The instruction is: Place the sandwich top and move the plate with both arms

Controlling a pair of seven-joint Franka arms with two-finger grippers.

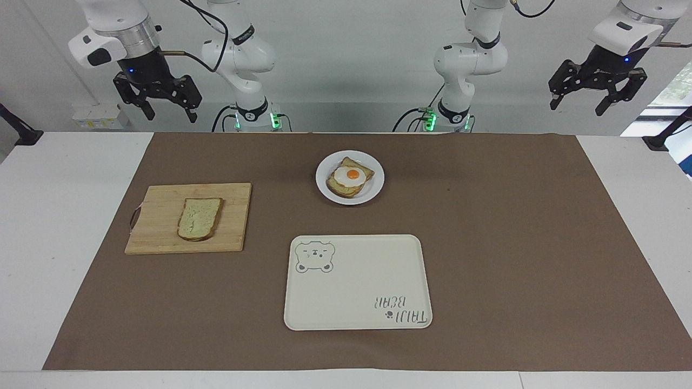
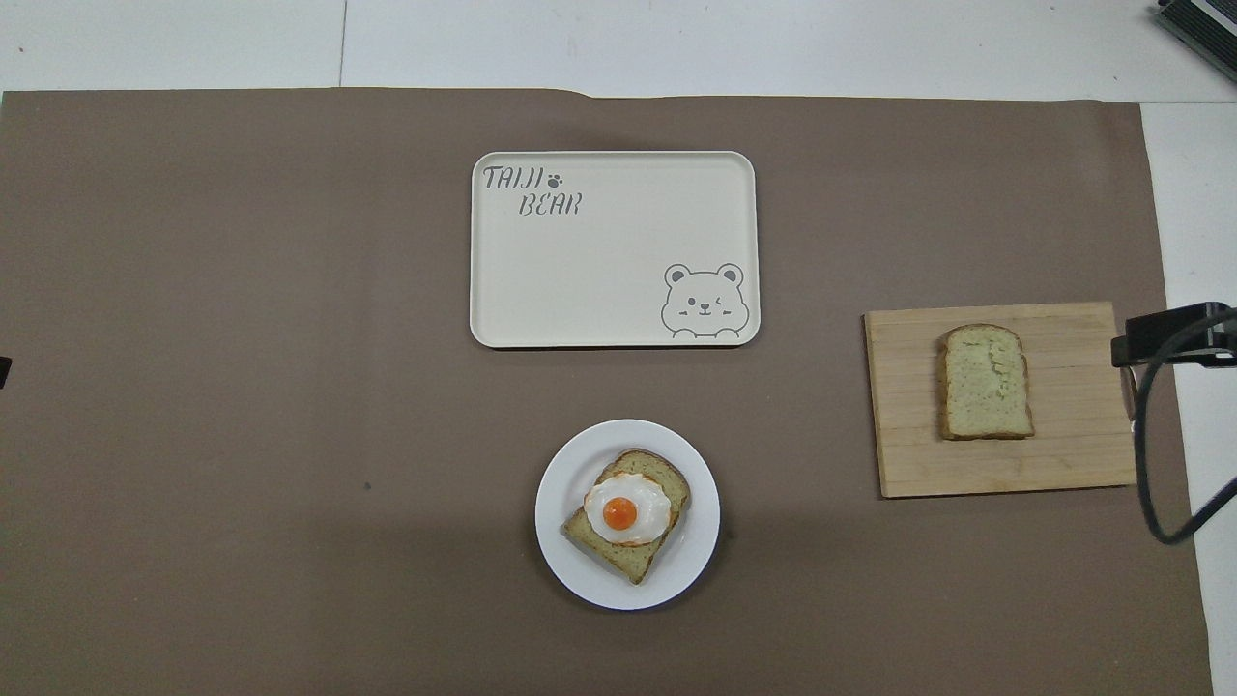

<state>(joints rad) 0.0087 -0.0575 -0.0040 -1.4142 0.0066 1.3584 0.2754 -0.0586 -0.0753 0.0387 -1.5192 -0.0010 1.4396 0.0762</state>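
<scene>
The sandwich top (image 1: 200,219) (image 2: 986,382), a plain bread slice with brown crust, lies flat on a wooden cutting board (image 1: 157,237) (image 2: 1073,454) toward the right arm's end of the table. The small white plate (image 1: 324,189) (image 2: 559,551) sits mid-table close to the robots and carries a toast slice with a fried egg (image 1: 351,175) (image 2: 623,512). My right gripper (image 1: 172,116) hangs open, high above the table's edge at its own end. My left gripper (image 1: 577,108) hangs open and high at its end. Neither holds or touches anything.
A cream rectangular tray (image 1: 357,292) (image 2: 618,280) with a bear drawing lies on the brown mat (image 1: 513,243), farther from the robots than the plate. A black cable and mount (image 2: 1169,333) show beside the board in the overhead view.
</scene>
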